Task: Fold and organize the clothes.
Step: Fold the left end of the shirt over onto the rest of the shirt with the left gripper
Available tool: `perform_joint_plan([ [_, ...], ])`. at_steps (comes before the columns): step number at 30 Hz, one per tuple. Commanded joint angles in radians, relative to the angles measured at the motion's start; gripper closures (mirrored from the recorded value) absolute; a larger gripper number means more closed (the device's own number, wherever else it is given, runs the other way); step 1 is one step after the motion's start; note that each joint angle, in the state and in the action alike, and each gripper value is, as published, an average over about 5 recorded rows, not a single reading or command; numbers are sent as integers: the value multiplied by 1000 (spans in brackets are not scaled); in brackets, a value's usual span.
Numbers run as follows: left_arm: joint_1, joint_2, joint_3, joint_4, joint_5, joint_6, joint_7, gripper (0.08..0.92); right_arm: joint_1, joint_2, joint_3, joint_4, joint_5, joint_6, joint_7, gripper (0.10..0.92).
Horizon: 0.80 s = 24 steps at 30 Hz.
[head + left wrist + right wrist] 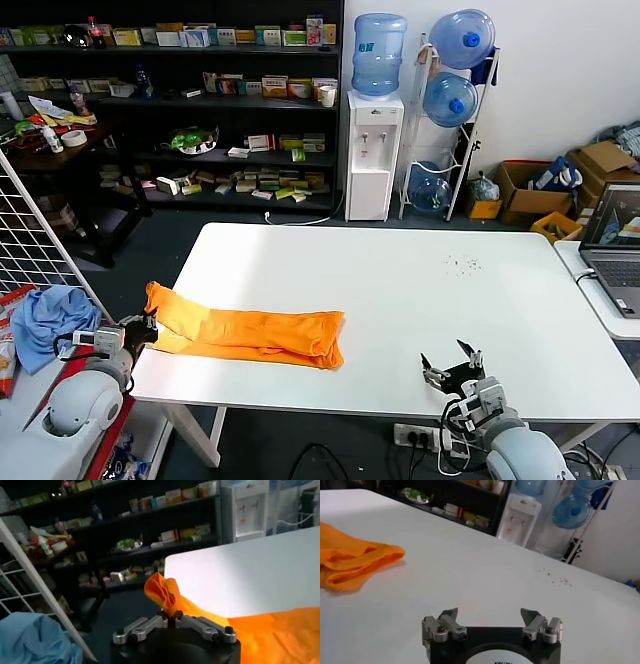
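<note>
While left gripper (pixel 171 616) pinches the orange T-shirt (pixel 250 333) at its left end — I'd lift slowly, fold rightward; right gripper (pixel 491 621) spread, idle near-right.

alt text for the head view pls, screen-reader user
A bright orange cotton T-shirt, folded into a long strip, lies on the white table; the left gripper has its jaws closed on the strip's left end. The right gripper rests open near the front edge.

We see bare white table (pixel 420 300) right of orange T-shirt (pixel 250 335); right gripper (pixel 450 365) has open passage there. Left edge crowded: wire rack (pixel 35 250), blue cloth (pixel 50 320) beside left gripper (pixel 140 330).
</note>
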Motion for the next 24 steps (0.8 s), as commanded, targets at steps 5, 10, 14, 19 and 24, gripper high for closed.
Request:
perform_joint_plan([
  [5, -35, -186, 276, -271, -88, 56, -71, 873, -14, 35, 34, -35, -84, 107, 58, 203],
  [10, -110, -276, 376, -210, -80, 49, -73, 873, -17, 63, 42, -48, -98, 117, 70, 203],
  [14, -162, -337, 440, -163, -67, 49, -76, 873, -12, 77, 42, -56, -108, 114, 72, 203],
  [19, -206, -404, 486, -93, -58, 45, -80, 873, -3, 93, 39, -59, -113, 108, 74, 203],
  [24, -211, -440, 524, -52, -41, 27, -69, 873, 8, 99, 33, -61, -114, 104, 74, 203],
])
